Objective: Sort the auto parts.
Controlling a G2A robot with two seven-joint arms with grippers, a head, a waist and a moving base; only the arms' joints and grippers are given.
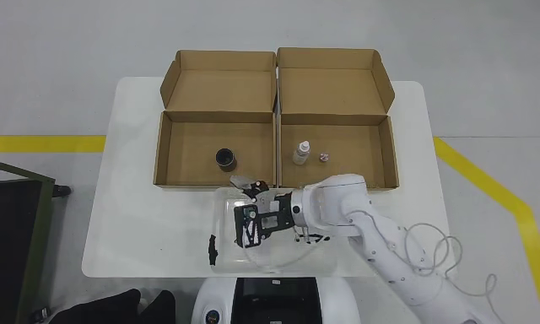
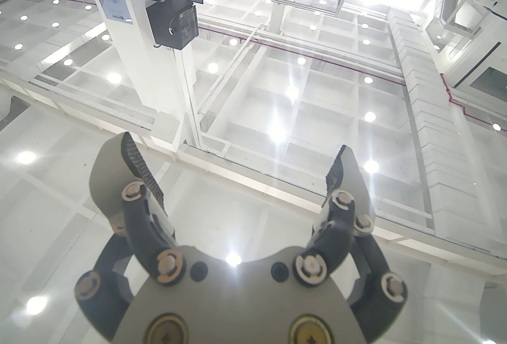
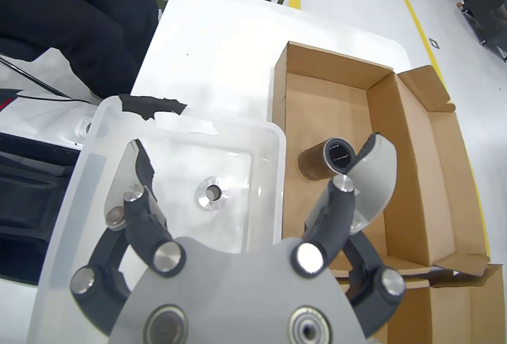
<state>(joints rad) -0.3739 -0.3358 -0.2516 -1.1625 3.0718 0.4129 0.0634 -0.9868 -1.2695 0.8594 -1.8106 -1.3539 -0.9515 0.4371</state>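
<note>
My right gripper (image 3: 256, 147) is open over the far edge of a clear plastic bin (image 3: 279, 147), one finger above the bin and the other above the left cardboard box (image 3: 336, 100). A silver ring-shaped part (image 3: 213, 194) lies on the bin's floor between the fingers. A dark cylinder (image 3: 324, 162) lies in the left box, close to one fingertip. In the top view the right gripper (image 1: 246, 210) hangs over the bin (image 1: 226, 197), and the cylinder (image 1: 225, 159) sits in the left box (image 1: 173, 155). My left gripper (image 2: 235, 145) is open, holds nothing and points at the ceiling.
The right cardboard box (image 1: 384, 155) holds a small white bottle (image 1: 301, 152) and a tiny pinkish part (image 1: 324, 157). Both boxes' lids stand open at the back. A black strip of tape (image 1: 211, 250) sticks to the bin's corner. A green shelf (image 1: 21, 214) stands left of the table.
</note>
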